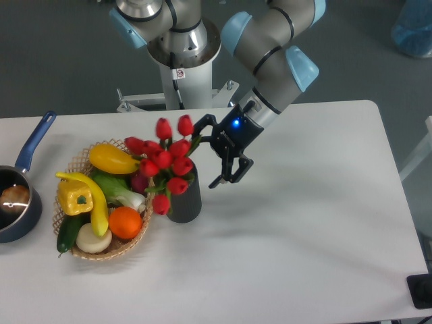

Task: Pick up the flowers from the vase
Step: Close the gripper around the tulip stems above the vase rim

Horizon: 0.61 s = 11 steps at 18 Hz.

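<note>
Tipping is the nearest risk: the vase (pixel 184 200) stands on the table (pixel 304 256) close beside the produce basket (pixel 128 244), and a sideways push on the stems could topple it into the fruit. The flowers (pixel 165 160) sit in its mouth, blooms leaning left. Just beyond them the hand (pixel 217 152) hovers with fingers spread wide, holding nothing, right beside the uppermost blooms; closing on heads rather than stems would likely crush them or let the bunch slip.
</note>
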Each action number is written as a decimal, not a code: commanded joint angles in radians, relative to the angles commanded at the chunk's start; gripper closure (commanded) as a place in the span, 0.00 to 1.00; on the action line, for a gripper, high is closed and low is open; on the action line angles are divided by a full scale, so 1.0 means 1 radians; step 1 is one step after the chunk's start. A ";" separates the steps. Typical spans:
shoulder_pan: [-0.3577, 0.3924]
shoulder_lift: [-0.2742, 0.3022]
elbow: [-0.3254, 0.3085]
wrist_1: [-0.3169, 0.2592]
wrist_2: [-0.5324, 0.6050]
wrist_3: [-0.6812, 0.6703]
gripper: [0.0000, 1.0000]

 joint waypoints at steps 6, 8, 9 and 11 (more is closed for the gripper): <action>-0.002 0.012 -0.002 -0.021 -0.006 0.000 0.00; 0.000 0.020 -0.002 -0.034 -0.031 0.000 0.00; 0.000 0.021 0.000 -0.037 -0.046 0.000 0.00; 0.000 0.028 0.002 -0.037 -0.072 -0.002 0.00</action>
